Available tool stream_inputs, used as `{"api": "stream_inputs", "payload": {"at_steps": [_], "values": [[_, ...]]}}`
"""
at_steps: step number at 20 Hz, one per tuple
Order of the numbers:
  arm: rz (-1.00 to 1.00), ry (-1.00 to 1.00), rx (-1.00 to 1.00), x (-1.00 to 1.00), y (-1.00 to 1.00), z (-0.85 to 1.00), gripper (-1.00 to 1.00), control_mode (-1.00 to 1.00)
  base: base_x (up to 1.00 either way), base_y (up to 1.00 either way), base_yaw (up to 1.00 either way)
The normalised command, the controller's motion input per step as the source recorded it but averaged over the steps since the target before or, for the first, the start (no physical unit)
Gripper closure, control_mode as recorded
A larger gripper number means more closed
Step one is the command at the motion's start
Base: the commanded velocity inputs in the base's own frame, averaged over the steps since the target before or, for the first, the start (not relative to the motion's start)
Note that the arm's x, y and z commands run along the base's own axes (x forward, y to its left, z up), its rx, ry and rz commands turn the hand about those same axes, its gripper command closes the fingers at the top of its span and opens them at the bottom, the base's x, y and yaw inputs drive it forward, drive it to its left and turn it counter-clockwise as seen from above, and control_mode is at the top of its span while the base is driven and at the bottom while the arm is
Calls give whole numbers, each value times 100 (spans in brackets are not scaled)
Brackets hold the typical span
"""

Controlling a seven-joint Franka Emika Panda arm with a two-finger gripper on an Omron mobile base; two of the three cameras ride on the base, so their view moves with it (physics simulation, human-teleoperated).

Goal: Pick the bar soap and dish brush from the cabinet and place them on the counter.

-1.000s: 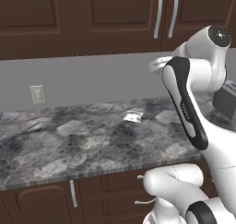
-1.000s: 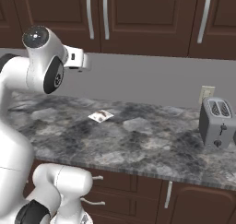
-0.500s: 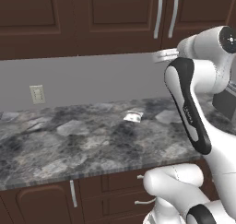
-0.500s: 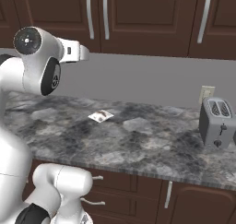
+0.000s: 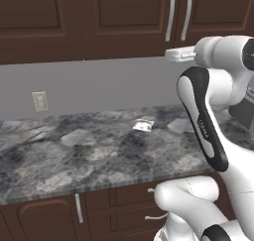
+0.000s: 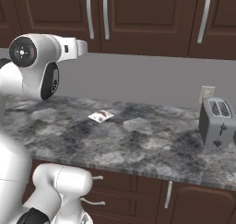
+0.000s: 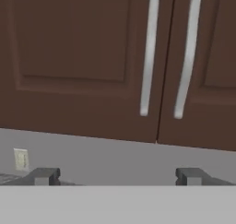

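Two fingertips: our claw stands wide open and empty, raised before the cabinet.
Cabinet: we face its two shut doors, their long silver handles side by side.
Counter: the marbled counter lies below, a small whitish packet near its back.
Toaster: we see a grey toaster at the counter's right.

cabinet doors shut, contents hidden, toaster cropped at the frame edge, small counter packet perhaps too blurred to identify
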Motion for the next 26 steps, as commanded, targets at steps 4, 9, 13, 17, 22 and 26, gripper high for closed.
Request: {"api": "stream_inputs", "payload": {"at_steps": [4,9,13,17,22,26], "values": [[0,-22,0,-6,0,19,-100,-100,0,0,0],[0,-24,2,-7,-3,16,-100,-100,0,0,0],[0,-21,0,-5,-7,17,-100,-100,0,0,0],[0,-15,0,-1,-5,20,-100,-100,0,0,0],[0,-6,0,0,-1,21,-100,-100,0,0,0],[0,-4,2,0,0,18,-100,-100,0,0,0]]}}
